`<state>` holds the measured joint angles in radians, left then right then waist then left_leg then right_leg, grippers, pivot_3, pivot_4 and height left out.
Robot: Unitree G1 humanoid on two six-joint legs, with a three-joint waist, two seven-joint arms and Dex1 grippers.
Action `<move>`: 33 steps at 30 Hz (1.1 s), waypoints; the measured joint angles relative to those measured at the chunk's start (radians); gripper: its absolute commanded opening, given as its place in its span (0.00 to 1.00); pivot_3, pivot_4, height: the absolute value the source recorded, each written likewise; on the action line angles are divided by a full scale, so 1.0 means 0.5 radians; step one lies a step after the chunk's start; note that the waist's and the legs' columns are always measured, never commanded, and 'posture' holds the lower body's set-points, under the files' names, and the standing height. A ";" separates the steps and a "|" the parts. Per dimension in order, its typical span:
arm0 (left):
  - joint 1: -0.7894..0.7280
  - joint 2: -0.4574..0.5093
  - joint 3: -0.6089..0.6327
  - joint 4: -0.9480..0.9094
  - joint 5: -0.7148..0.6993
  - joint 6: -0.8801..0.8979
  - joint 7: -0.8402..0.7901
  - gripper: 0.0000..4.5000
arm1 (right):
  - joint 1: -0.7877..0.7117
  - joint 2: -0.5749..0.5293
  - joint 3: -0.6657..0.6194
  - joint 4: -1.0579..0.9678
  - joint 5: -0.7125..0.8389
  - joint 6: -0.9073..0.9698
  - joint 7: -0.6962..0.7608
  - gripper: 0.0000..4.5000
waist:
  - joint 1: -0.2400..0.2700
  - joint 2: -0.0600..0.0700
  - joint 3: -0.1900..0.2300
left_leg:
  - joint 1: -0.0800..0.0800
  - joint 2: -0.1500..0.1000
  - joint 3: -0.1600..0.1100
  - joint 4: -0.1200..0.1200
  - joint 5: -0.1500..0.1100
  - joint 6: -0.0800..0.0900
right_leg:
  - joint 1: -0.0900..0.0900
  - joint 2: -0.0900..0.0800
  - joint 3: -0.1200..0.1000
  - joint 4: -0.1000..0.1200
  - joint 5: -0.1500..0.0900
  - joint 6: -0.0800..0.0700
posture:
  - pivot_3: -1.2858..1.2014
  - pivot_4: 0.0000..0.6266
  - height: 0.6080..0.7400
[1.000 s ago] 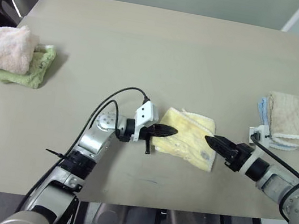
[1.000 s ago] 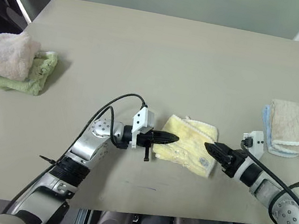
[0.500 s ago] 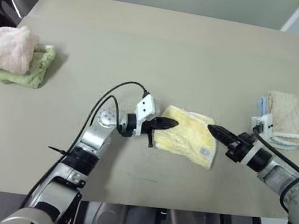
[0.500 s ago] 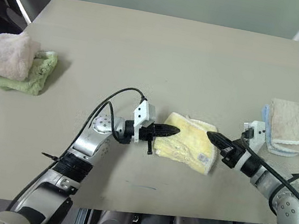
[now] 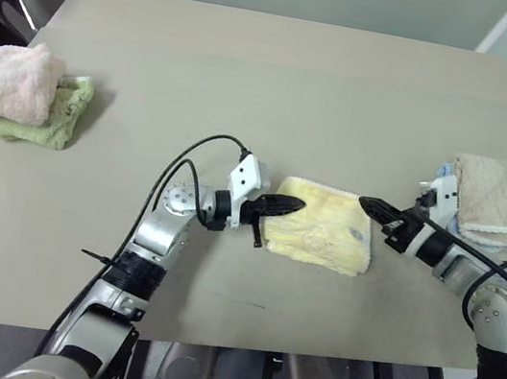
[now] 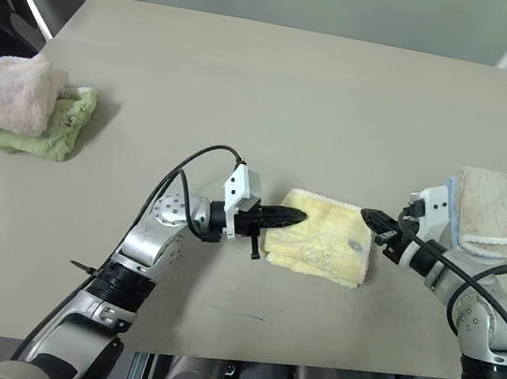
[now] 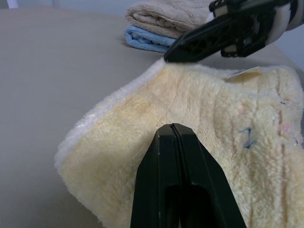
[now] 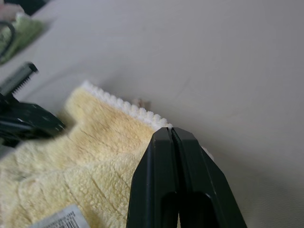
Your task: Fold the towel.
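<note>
Left eye view – yellow towel [image 5: 319,236] lies folded small, mid-table near the front edge. Left gripper [image 5: 295,208] and right gripper [image 5: 367,207], both pressed together, rest at opposite ends – probably only tidying left.

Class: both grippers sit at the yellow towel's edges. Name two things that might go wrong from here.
1. The towel already looks rumpled; pushing from the shut left gripper may bunch it further.
2. The right gripper is shut at the towel's far corner with the beige towel stack close behind that arm, which might nudge it.
</note>
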<state>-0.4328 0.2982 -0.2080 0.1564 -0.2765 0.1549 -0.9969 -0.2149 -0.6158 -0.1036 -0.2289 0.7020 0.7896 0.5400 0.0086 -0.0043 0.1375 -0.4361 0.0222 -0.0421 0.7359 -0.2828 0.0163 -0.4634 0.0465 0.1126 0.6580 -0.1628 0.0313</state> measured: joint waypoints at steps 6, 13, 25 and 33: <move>-0.001 0.015 0.010 0.000 -0.003 0.016 0.001 0.00 | 0.031 0.001 0.028 -0.023 -0.057 0.005 0.046 0.01 | -0.001 0.000 0.000 | 0.000 0.000 0.000 0.000 0.000 0.000 | 0.000 0.000 0.000 0.000 -0.004 -0.008 | 0.52 0.24 0.72; -0.039 0.011 0.061 0.019 -0.044 0.067 -0.007 0.42 | 0.038 0.064 -0.073 -0.038 -0.076 -0.006 -0.007 0.28 | 0.001 0.000 0.000 | 0.000 0.000 0.000 0.000 0.002 0.000 | 0.000 0.000 0.000 0.000 -0.007 -0.014 | 0.52 0.24 0.72; -0.217 0.005 0.291 0.016 -0.391 0.434 -0.061 1.00 | 0.028 0.024 -0.377 -0.504 0.275 0.129 -0.025 0.89 | 0.000 0.000 0.000 | 0.000 0.000 0.002 0.000 0.003 -0.002 | -0.001 0.000 0.000 0.005 -0.010 -0.016 | 0.52 0.24 0.72; -0.142 0.170 0.215 -0.268 -0.626 0.767 -0.347 0.92 | 0.161 0.161 -0.128 -0.771 0.356 0.165 -0.100 0.77 | -0.003 0.000 0.000 | 0.001 0.000 0.002 0.001 0.004 -0.002 | -0.001 0.000 0.000 0.007 -0.016 -0.007 | 0.52 0.24 0.72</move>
<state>-0.5037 0.3833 -0.1005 0.0223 -0.5897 0.5382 -1.1705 -0.1346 -0.5352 -0.1678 -0.6146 0.8798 0.8721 0.4899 0.0071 -0.0043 0.1376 -0.4354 0.0223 -0.0413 0.7363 -0.2809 0.0151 -0.4641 0.0465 0.1126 0.6614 -0.1706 0.0278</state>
